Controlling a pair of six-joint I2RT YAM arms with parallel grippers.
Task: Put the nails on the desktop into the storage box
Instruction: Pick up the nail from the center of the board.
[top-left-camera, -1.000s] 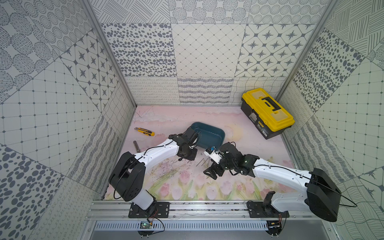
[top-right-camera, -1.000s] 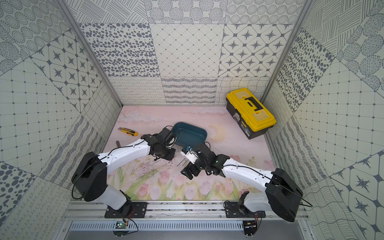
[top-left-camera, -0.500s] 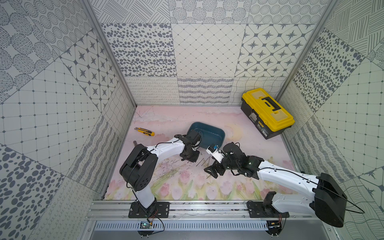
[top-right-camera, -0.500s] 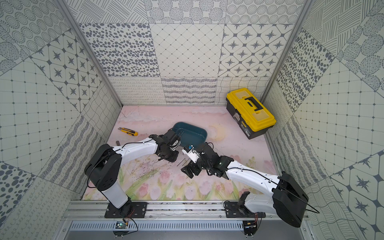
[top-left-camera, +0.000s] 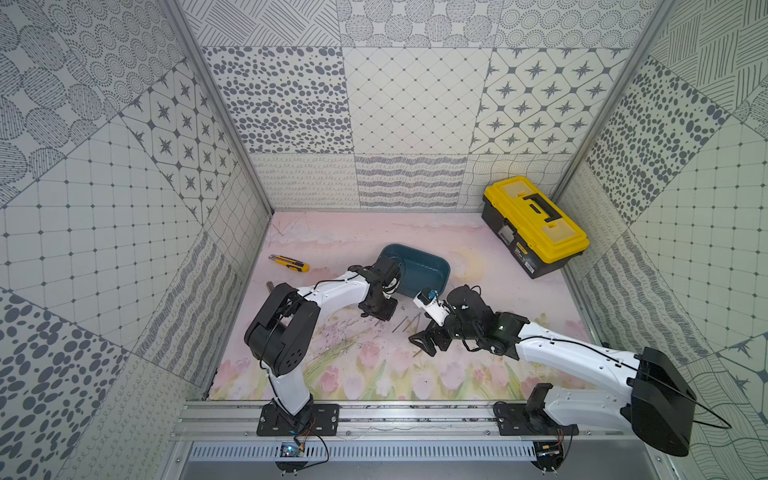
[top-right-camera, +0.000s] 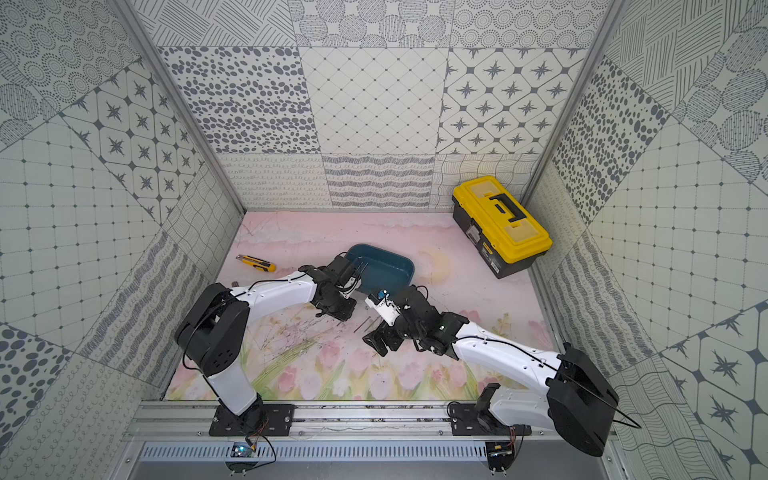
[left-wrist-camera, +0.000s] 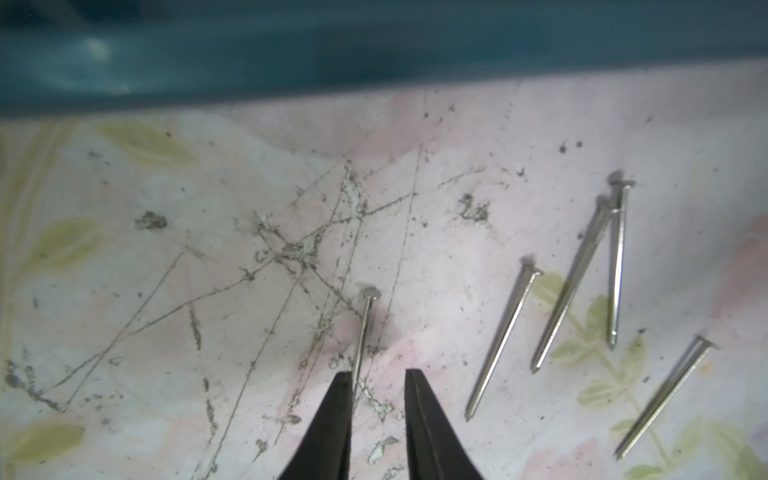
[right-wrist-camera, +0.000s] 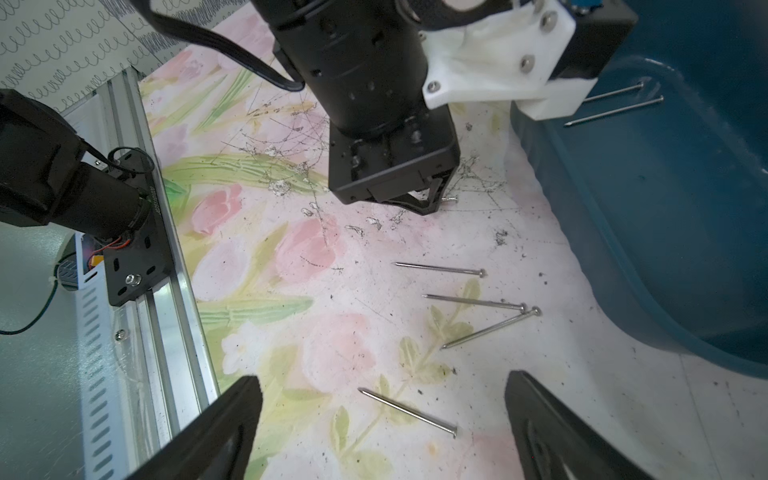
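Scuffed floral tabletop (left-wrist-camera: 124, 291) — five nails (left-wrist-camera: 505, 336) loose beside storage box (left-wrist-camera: 374, 62), two inside. L hand (left-wrist-camera: 377, 374) slightly parted, one finger (left-wrist-camera: 332, 415) touching a nail; R hand (right-wrist-camera: 382, 378) wide open. Prob. stiff, slick — pinch mid-shank.

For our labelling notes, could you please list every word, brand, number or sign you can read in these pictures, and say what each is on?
No text is legible anywhere.
Sticker on the toolbox front: print too small to read.
White lettering on a black motor, right wrist view: too small to read.
Knife, teal box, nails: no markings visible.
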